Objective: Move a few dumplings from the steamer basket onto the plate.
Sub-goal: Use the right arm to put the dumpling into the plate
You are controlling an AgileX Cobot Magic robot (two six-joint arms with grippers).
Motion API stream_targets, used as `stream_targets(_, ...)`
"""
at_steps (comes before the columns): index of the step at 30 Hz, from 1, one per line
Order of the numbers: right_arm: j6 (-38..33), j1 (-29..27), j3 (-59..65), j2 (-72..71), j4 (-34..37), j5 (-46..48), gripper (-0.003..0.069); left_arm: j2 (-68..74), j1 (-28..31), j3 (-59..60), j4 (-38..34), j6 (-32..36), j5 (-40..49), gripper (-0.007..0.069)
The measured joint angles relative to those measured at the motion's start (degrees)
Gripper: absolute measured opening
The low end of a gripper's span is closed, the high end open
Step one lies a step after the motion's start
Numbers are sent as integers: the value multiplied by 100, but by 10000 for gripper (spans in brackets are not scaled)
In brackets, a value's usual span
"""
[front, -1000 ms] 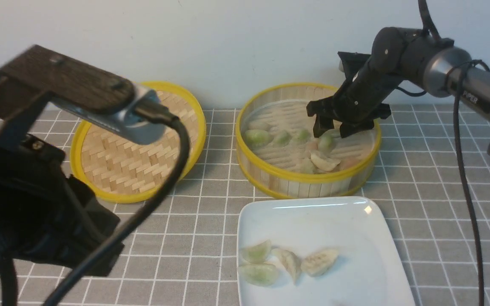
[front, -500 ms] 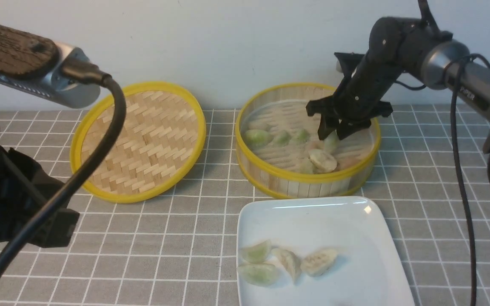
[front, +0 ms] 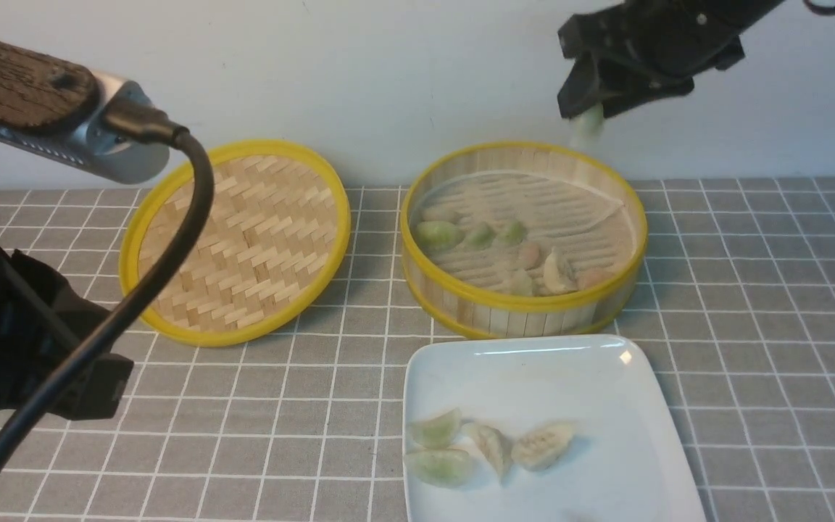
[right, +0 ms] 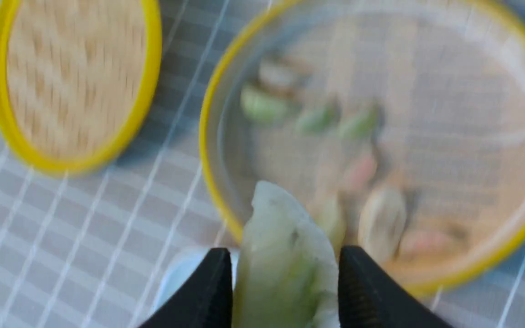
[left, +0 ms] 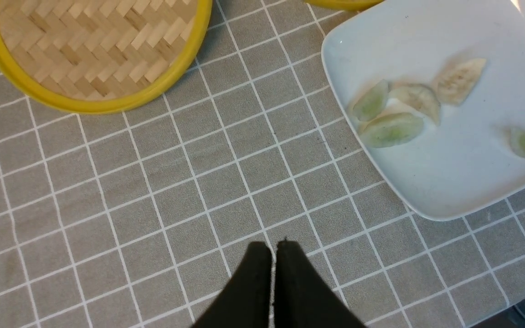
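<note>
Grey tiled cloth (front: 280, 406) covered the table, with a pale wall behind. The steamer basket (front: 526, 308) was the anchor. The plate (front: 606, 377) lay just on its near side and the woven lid (front: 236, 239) lay to its left.

The task looked well along. The left wrist view showed five dumplings (left: 419, 98) already on the plate, while roughly seven sat in the near half of the basket. A sixth, a green dumpling (front: 588, 119), hung high above the basket's far rim, pinched between the jaws of the right gripper (front: 591, 109). What probably remained for this piece was the carry over the basket to the plate and the release. The left gripper (left: 274, 282) was clenched on nothing, over bare cloth well to the near left of the basket.

Half a second before, the right gripper had been down inside the basket, closing around that green dumpling. It had since risen clear with it. A cream dumpling beside that spot, which had lain flat, now stood tilted on edge.
</note>
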Motion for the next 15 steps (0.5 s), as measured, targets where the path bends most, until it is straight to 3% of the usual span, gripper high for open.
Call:
stream_targets(5, -276, 370, 1823, -239, -6, -82, 274, 0, 0, 0, 7, 0, 0, -5)
stream_targets(8, -318, 613, 2565, -65, -24, -606, 274, 0, 0, 0, 63, 0, 0, -5)
stream_targets(13, -332, 830, 2880, 323, -31, -1296, 277, 44, 0, 0, 157, 0, -5, -5)
stream_targets(15, -332, 850, 2885, 448, -31, -1536, 311, 83, 0, 0, 156, 0, -12, -5)
